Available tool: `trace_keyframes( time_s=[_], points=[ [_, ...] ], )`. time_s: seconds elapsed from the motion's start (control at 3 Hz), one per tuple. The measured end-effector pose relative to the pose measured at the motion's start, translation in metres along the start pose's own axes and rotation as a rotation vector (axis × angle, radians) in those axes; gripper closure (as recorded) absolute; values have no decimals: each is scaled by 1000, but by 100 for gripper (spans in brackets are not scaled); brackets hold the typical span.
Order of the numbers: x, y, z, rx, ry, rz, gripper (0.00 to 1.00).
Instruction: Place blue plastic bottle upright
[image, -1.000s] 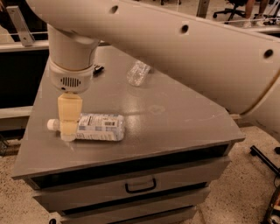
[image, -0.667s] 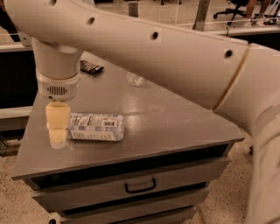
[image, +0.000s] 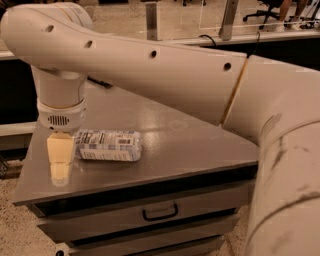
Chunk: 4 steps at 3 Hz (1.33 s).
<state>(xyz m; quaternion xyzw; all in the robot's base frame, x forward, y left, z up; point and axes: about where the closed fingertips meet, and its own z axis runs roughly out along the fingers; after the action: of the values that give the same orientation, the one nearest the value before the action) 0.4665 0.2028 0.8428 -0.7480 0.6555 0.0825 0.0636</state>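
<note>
A: Now, the glossy cream arm (image: 150, 65) is stretched across the smooth grey cabinet top (image: 190, 145).
B: The blue plastic bottle (image: 107, 146) is laid on its side near the front left, rounded, label printed.
A: The gripper (image: 59, 162) is hung at its left end; clenched or released cannot be told.
B: It should be gripped squarely, then tipped gently onto its flat base.

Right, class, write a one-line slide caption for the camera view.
The gripper hangs at one end of the blue plastic bottle lying on its side on the grey cabinet.
</note>
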Motion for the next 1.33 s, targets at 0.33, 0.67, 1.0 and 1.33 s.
trace_keyframes(
  time_s=[0.33, 0.67, 1.0, 1.33],
  points=[
    [1, 1, 1, -1, 2, 6, 0],
    [9, -1, 1, 27, 7, 42, 0],
    [21, -4, -4, 71, 30, 87, 0],
    [29, -6, -8, 100, 59, 115, 17]
  ],
)
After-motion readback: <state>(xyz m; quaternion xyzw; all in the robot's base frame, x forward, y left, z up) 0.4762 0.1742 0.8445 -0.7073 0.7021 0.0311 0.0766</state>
